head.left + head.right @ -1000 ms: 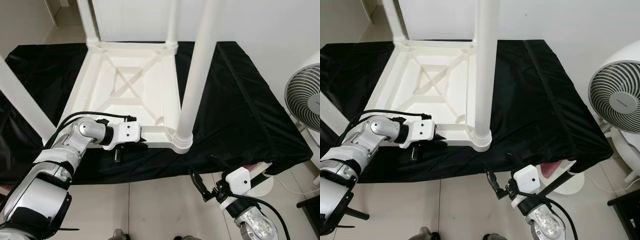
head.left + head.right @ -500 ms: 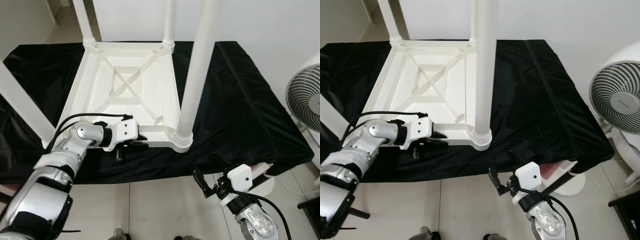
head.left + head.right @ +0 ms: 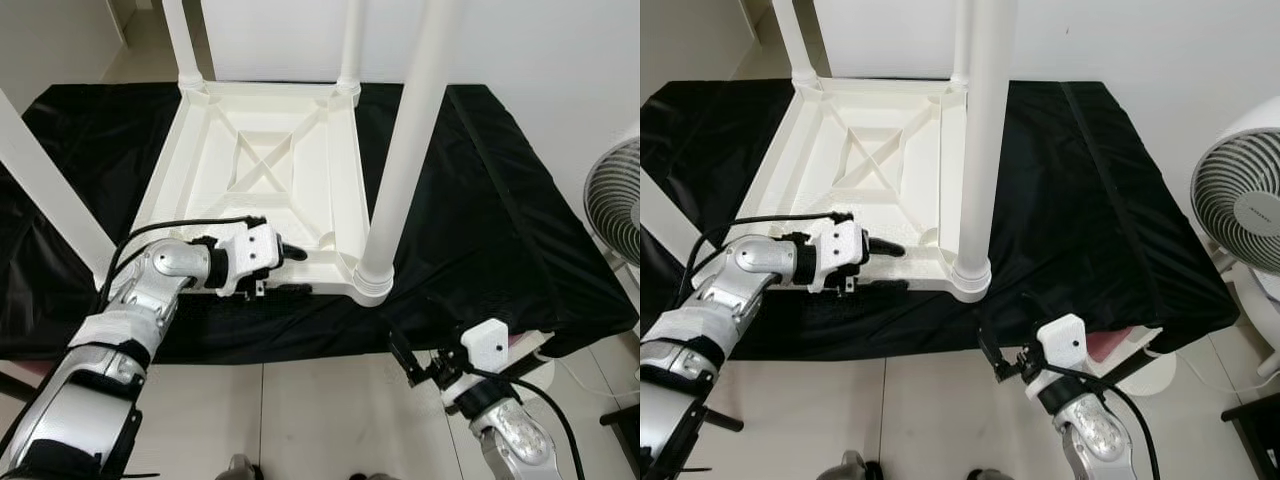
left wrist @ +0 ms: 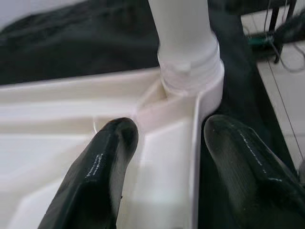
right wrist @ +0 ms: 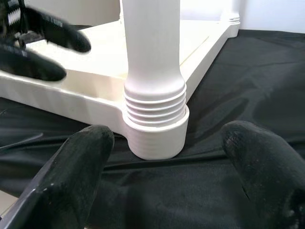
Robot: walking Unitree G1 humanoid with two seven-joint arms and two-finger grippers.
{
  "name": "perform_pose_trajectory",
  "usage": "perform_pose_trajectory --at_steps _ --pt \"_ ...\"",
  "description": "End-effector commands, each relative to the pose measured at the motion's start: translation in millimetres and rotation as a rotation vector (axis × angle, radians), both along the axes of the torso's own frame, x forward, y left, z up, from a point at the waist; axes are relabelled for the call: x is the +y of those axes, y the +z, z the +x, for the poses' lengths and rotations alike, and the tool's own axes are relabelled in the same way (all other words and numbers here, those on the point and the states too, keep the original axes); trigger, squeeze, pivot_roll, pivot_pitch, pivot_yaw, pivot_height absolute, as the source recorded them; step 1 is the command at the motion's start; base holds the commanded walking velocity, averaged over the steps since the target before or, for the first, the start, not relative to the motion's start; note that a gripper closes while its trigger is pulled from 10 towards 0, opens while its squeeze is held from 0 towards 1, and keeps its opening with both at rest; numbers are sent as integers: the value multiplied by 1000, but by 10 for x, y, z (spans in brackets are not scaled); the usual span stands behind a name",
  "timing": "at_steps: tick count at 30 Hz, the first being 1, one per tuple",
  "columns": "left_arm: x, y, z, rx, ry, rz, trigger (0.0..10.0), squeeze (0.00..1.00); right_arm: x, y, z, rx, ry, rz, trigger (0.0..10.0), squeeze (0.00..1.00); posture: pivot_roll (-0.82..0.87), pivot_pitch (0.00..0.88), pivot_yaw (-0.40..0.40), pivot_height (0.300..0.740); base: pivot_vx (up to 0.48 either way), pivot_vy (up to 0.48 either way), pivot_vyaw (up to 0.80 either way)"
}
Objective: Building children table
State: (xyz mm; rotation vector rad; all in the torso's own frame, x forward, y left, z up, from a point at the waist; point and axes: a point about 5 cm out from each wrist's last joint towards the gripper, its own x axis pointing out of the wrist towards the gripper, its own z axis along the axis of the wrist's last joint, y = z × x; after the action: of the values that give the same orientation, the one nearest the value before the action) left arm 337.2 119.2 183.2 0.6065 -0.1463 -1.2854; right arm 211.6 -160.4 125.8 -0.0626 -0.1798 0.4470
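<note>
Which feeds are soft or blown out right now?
Left wrist view: black claw fingers soft up close, white plastic table frame washed out. Right wrist view: near fingers blurred, threaded white leg socket crisp. Left eye view: sharp and evenly lit.

One upturned white table (image 3: 260, 180) with four legs (image 3: 405, 150) at centre, one black cloth (image 3: 500, 230), one fan (image 3: 1240, 210) at right, two pincers (image 3: 285, 252).

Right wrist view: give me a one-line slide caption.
Open right end effector faces the white plastic table leg screwed into the upturned tabletop on black cloth.
</note>
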Motion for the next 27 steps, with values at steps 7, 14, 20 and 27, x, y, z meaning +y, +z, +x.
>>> perform_pose_trajectory --at_steps 7,14,20,27 --pt "19 176 -59 7 128 -250 10000 0 -8 148 175 -21 24 34 10000 0 41 83 9 740 0 0 0" --pt "7 141 -171 62 155 -333 10000 0 -31 198 331 -2 48 32 10000 0 70 82 -8 740 0 0 0" --pt "-81 9 -331 62 254 -402 10000 0 -74 215 507 4 65 20 10000 0 93 79 -31 740 0 0 0" --pt "-166 -43 -499 107 291 -417 10000 0 -76 228 607 22 146 -28 10000 0 109 71 -40 740 0 0 0"
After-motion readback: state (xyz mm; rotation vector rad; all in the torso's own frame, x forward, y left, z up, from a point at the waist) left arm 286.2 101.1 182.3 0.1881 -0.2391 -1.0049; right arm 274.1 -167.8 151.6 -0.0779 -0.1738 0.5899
